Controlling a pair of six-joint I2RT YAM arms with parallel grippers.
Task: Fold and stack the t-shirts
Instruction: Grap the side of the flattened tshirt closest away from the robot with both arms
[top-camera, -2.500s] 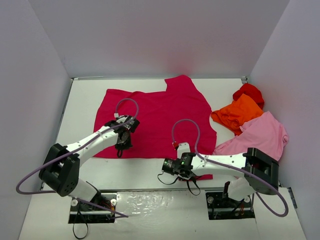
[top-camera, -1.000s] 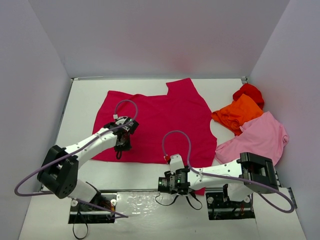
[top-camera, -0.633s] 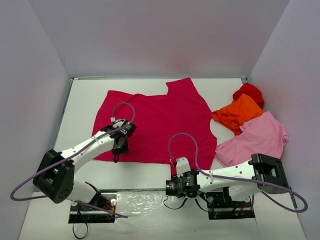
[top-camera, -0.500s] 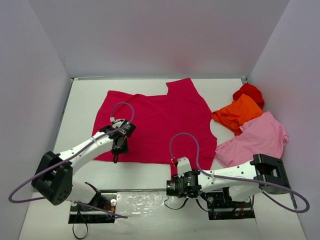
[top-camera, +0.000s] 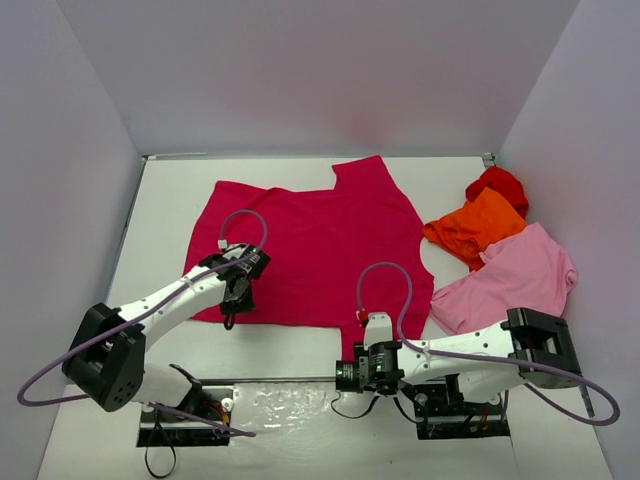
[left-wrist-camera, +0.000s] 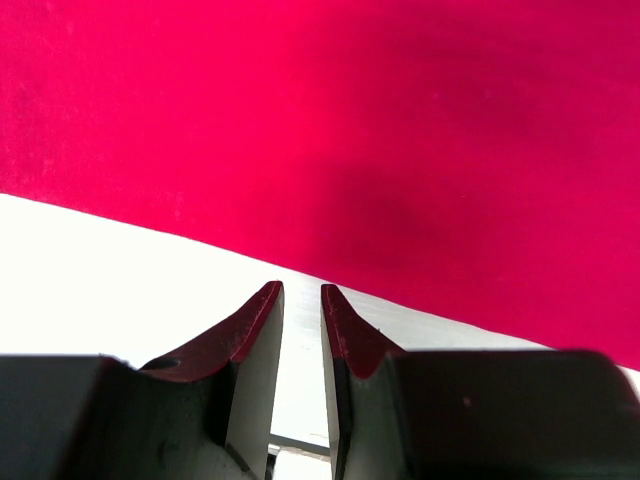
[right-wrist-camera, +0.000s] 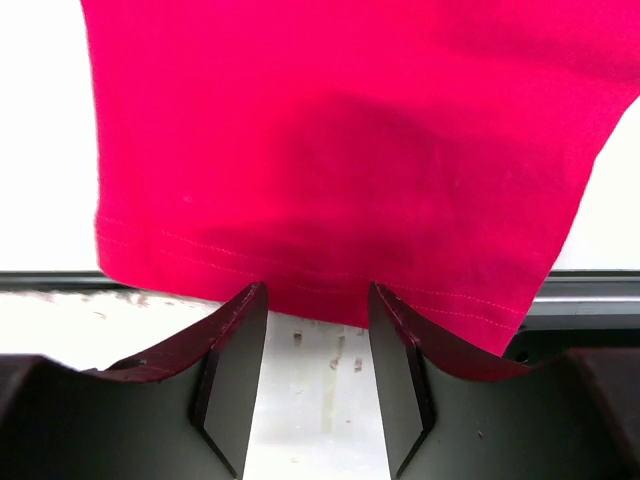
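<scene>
crimson-magenta t-shirt (top-camera: 320, 240) spread flat mid-table (top-camera: 165, 200), plain, barely wrinkled. long axis runs 9-to-3, neck toward 3. one sleeve (top-camera: 358, 168) pokes out at 12, other at 6. left gripper (left-wrist-camera: 301, 300) narrow slit, empty, just off shirt's near edge. right gripper (right-wrist-camera: 315, 300) half-wide, straddling 6 o'clock sleeve hem.

White table (top-camera: 165, 200), pale lavender-grey walls (top-camera: 300, 70)
</scene>
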